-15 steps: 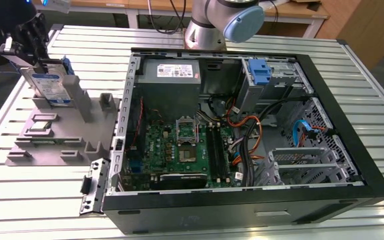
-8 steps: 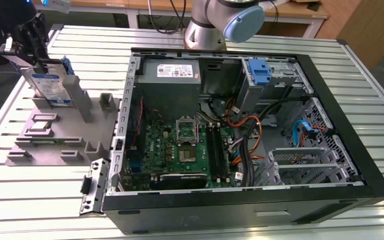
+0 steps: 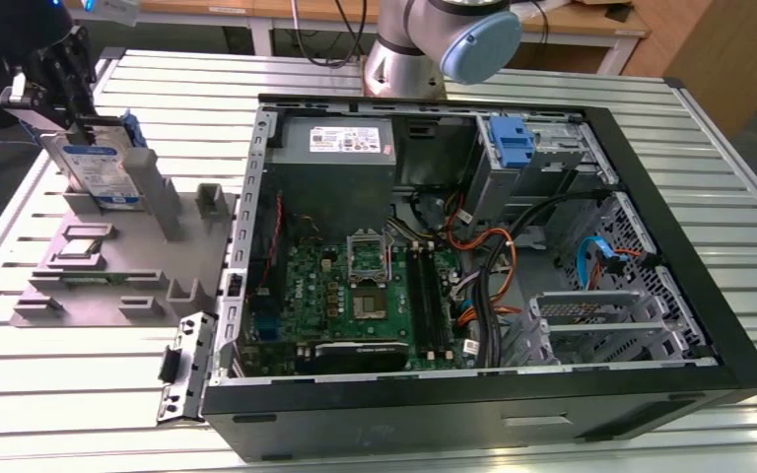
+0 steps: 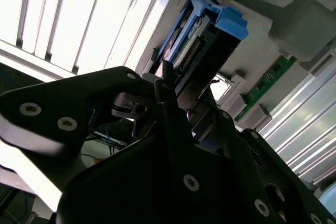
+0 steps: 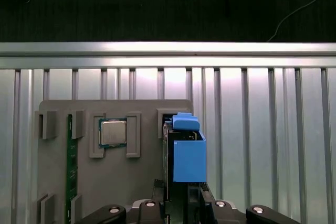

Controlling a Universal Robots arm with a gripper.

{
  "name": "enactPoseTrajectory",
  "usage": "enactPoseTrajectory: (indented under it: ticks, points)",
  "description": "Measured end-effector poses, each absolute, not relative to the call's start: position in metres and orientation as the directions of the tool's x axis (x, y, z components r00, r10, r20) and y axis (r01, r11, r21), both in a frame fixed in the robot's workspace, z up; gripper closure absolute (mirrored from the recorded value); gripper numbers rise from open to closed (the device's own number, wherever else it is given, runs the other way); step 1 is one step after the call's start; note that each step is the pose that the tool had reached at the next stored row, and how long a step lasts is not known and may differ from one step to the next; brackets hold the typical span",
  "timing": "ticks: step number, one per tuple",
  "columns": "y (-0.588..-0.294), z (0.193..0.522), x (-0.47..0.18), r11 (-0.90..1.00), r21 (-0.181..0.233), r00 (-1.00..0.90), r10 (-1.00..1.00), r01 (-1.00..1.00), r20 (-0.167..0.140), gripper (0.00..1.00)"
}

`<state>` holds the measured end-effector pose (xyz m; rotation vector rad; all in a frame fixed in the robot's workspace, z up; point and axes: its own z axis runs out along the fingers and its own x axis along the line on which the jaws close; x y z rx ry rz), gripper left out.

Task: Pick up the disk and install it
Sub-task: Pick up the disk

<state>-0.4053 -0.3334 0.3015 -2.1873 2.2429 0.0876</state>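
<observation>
Exterior view: gripper (image 3: 63,123) closed on the disk (image 3: 100,169), which stands upright in grey holder (image 3: 90,281).
Grip: clamped.
Risk: a skewed lift could jam the disk in its holder.

Open computer on a slatted metal worktop (image 3: 76,394), with a grey parts holder beside it.

The black computer case (image 3: 484,414) lies open, showing a green circuit board (image 3: 352,296), a grey power supply box (image 3: 339,143), a blue bracket (image 3: 513,143) and orange cables (image 3: 504,256). At the exterior view's left, the holder (image 3: 103,296) carries a processor chip (image 5: 113,132) and a green memory stick (image 5: 69,171).
</observation>
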Motion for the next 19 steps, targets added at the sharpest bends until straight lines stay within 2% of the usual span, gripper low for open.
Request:
enactPoseTrajectory:
  ticks: [19]
  points:
    - [-0.333,0.315,-0.405,0.024,0.035,-0.026,-0.999,-0.999,-0.042,0.65]
